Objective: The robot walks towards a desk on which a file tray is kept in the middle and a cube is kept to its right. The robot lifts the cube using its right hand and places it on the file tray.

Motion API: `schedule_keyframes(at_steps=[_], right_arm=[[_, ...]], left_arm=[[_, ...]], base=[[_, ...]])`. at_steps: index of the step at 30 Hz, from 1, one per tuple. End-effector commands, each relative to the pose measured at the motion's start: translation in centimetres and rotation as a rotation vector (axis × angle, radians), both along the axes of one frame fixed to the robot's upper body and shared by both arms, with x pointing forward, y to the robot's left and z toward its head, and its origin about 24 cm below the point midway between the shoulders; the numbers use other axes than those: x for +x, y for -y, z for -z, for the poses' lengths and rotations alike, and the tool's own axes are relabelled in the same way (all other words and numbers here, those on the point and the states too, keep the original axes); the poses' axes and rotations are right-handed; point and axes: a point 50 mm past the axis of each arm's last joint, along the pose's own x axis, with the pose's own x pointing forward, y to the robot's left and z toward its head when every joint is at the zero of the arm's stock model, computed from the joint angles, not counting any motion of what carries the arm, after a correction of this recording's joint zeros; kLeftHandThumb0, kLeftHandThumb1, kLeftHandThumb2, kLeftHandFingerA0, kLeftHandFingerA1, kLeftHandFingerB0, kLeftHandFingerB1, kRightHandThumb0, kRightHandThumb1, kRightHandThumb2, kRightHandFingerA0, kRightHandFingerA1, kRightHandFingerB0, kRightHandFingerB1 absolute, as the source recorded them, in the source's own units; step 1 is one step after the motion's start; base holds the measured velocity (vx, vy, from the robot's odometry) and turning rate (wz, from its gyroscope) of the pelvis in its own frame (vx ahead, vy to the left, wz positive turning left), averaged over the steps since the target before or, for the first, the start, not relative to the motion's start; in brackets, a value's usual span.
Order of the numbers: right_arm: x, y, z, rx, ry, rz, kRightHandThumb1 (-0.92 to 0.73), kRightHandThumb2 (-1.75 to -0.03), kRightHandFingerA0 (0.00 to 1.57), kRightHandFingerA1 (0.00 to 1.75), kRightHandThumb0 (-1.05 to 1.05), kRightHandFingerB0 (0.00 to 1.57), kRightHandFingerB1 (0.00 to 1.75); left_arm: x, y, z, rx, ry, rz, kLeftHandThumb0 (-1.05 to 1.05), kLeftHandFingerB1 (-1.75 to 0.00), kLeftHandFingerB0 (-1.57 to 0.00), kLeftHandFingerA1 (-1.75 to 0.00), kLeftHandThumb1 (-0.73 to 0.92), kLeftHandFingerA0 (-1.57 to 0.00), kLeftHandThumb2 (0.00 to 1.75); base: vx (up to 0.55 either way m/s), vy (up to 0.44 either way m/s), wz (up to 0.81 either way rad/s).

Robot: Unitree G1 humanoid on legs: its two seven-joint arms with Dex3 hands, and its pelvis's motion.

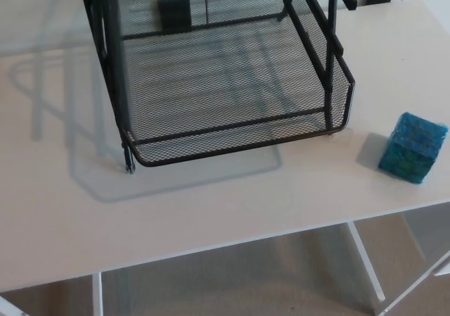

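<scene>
A black wire-mesh file tray (239, 134) stands on the white desk (211, 196), filling the upper middle of the head view. Its open front faces me and its mesh floor is bare. A blue-green cube (412, 147) sits on the desk to the right of the tray, near the right edge of the picture and a short gap from the tray's front right corner. Neither of my hands shows in the view.
The desk's front edge (232, 249) runs across the lower part of the picture, with its white legs (367, 263) and grey floor below. A small dark block (174, 13) shows behind the tray's mesh at the top.
</scene>
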Motion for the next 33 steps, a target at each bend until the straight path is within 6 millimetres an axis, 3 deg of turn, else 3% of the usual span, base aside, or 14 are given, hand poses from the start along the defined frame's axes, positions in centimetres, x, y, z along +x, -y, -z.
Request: schedule_keyframes(at_steps=[1,4,5,6,8,9,12,13,17,19,20,25,29,33], right_arm=[[-0.9,0.5,-0.4,0.026,0.117,0.115,-0.45,-0.99,0.0,0.51,-0.36,0.0,0.51],[-0.5,1.3,-1.5,0.044,0.215,0.172,-0.44,-0.98,0.0,0.52,-0.36,0.0,0.51],[0.0,1.6,-2.1,0.033,0.238,0.16,-0.58,-0.6,0.16,0.52,-0.61,0.08,0.29],[1.0,1.9,-3.0,-0.029,0.284,0.135,-0.47,-0.83,0.36,0.59,-0.68,0.05,0.39],[2.4,2.3,-4.2,-0.051,0.349,0.142,-0.47,-0.81,0.34,0.58,-0.66,0.05,0.34],[3.4,2.4,-4.6,-0.053,0.394,0.164,-0.45,-0.79,0.27,0.55,-0.61,0.05,0.4],[7.4,2.8,-7.4,-0.081,0.546,0.195,-0.58,-0.58,0.28,0.47,-0.54,0.11,0.33],[8.7,2.8,-8.5,-0.098,0.571,0.161,-0.59,-0.58,0.23,0.5,-0.56,0.07,0.36],[13.9,2.2,-14.3,-0.205,0.701,-0.024,-0.38,-0.99,0.19,1.03,-1.05,0.02,0.82],[16.0,1.2,-16.8,-0.28,0.754,-0.127,-0.66,-0.65,0.21,1.51,-1.05,0.0,1.1],[18.6,-0.6,-20.5,-0.323,0.778,-0.315,-0.58,-1.12,0.08,0.71,-1.05,0.0,0.58],[20.9,-4.0,-25.2,-0.385,0.786,-0.553,-0.6,-1.04,0.0,0.21,-1.05,0.0,0.23],[21.7,-7.3,-27.5,-0.414,0.74,-0.74,-0.67,-0.63,0.0,0.39,-0.89,0.0,0.07],[23.3,-10.9,-27.4,-0.423,0.624,-0.841,-0.5,-0.9,0.12,0.35,-0.8,0.0,0.15]], left_arm=[[-1.2,-0.4,0.1,0.012,0.006,-0.011,-1.05,-0.61,-0.07,-0.76,0.71,-0.24,1.27],[-1.8,-0.6,-0.3,0.023,0.011,-0.016,-1.05,-0.62,-0.07,-0.78,0.7,-0.25,1.27],[-1.7,-0.7,-0.6,0.022,0.012,-0.01,-1.05,-0.6,-0.06,-0.78,0.7,-0.23,1.29],[-1.5,-0.8,-0.7,0.023,0.022,-0.007,-1.05,-0.65,-0.04,-0.8,0.71,-0.29,1.29],[-0.9,-0.8,-0.8,0.011,0.041,0.011,-1.01,-0.71,-0.08,-0.87,0.91,-0.27,0.85],[-0.7,-0.8,-0.8,0.006,0.05,0.01,-1.05,-0.67,-0.09,-0.81,0.74,-0.31,1.31],[-0.2,-0.6,-0.8,0.002,0.079,0.028,-1.05,-0.67,-0.08,-0.8,0.73,-0.28,1.3],[-0.3,-0.6,-0.7,0.007,0.078,0.025,-1.0,-0.73,-0.09,-0.89,0.91,-0.28,0.84],[0.0,-0.4,-0.6,0.018,0.082,0.038,-1.02,-0.69,-0.08,-0.82,0.75,-0.28,1.05],[-0.1,-0.4,-0.6,0.013,0.078,0.037,-1.0,-0.73,-0.09,-0.9,0.9,-0.3,0.86],[-0.5,-0.4,-0.5,0.007,0.073,0.023,-1.05,-0.66,-0.05,-0.82,0.73,-0.32,1.3],[-0.7,-0.3,-0.5,-0.009,0.083,-0.017,-1.04,-0.64,-0.06,-0.8,0.72,-0.28,1.28],[-0.4,-0.1,-0.5,-0.006,0.091,-0.026,-0.97,-0.73,-0.09,-0.9,0.86,-0.28,0.85],[-0.2,0.1,-0.1,-0.006,0.086,0.003,-1.0,-0.73,-0.1,-0.9,0.85,-0.3,0.87]], base=[[0.0,0.0,0.0],[0.0,0.0,0.0],[0.0,0.0,0.0],[0.0,0.0,0.0],[0.0,0.0,0.0],[0.0,0.0,0.0],[0.0,0.0,0.0],[0.0,0.0,0.0],[0.0,0.0,0.0],[0.0,0.0,0.0],[0.0,0.0,0.0],[0.0,-0.001,0.03],[0.0,-0.001,0.02],[0.0,0.0,0.0]])
